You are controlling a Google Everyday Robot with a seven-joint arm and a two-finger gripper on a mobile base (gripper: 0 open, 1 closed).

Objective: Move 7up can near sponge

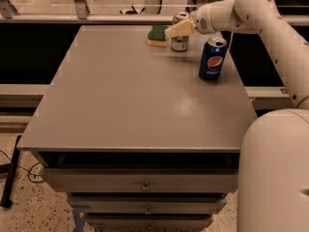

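Note:
The 7up can [180, 41], silver with green markings, stands upright at the far edge of the table, right next to the sponge [157, 35]. The sponge has a dark green top over a yellow base and lies just left of the can. My gripper [176, 29], cream-coloured, is at the can's upper half and covers part of its front, with the white arm [241, 8] reaching in from the right. The can's silver top shows above the gripper.
A blue Pepsi can [212, 58] stands upright to the right of and nearer than the 7up can, close to the right edge of the grey table [135, 100]. A rail and a drop lie behind the far edge. Drawers sit under the tabletop.

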